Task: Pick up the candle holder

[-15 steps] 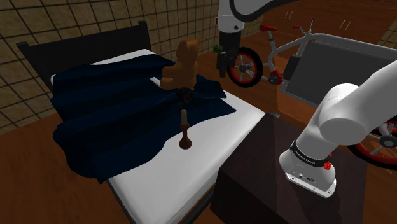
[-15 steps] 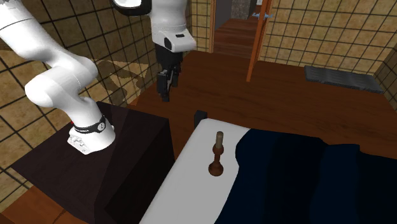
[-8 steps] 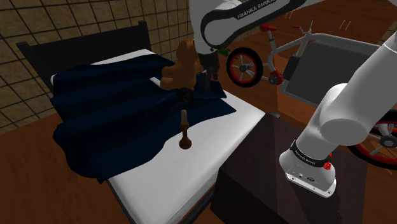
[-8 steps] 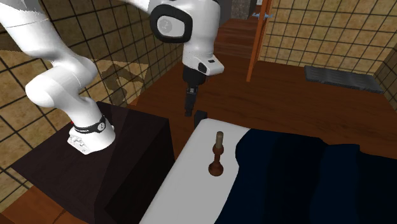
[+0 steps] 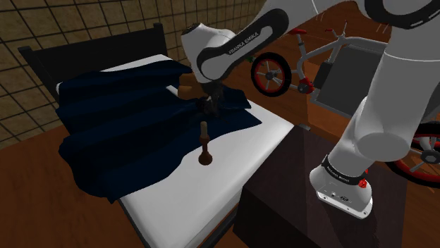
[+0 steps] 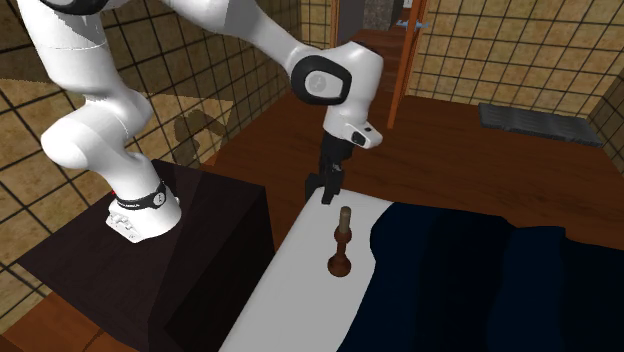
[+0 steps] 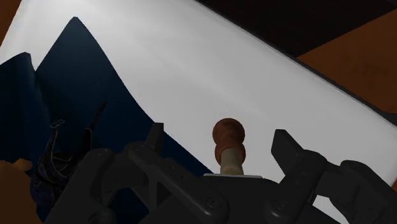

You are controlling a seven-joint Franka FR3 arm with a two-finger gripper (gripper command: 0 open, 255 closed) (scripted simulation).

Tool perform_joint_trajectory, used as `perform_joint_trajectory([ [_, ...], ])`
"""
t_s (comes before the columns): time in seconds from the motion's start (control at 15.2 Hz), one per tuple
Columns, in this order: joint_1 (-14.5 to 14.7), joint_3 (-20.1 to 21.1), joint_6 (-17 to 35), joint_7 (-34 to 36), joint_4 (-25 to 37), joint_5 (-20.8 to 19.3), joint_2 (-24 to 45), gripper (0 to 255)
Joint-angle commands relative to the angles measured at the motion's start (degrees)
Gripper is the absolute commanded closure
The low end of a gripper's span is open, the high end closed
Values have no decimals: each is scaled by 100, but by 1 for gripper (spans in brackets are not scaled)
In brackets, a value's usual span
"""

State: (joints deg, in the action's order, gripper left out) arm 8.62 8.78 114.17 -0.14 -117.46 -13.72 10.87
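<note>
Squarely, candle holder point(image 7: 228, 147) between spread fingers point(image 7: 289, 153), untouched

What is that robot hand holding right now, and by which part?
Nothing is held. The gripper hangs above the candle holder with its jaws apart, touching nothing; the holder stands upright on the white bed.

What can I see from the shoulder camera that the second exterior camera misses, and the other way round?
Shoulder view: a red-wheeled bicycle and a black headboard. Second exterior view: an orange-brown door and a dark floor mat. Both: the brown turned candle holder upright on the white bed, the dark blue blanket, and the black claw close to the holder.
</note>
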Motion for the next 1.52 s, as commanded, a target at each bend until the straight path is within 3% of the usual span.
perform_joint_trajectory([
  [0.0,88,21,59,30,279,-223,496,0],
  [0.79,818,-103,-181,-102,2450,-1281,3307,0],
  [1.45,868,-170,93,3,2650,-1372,3810,0],
])
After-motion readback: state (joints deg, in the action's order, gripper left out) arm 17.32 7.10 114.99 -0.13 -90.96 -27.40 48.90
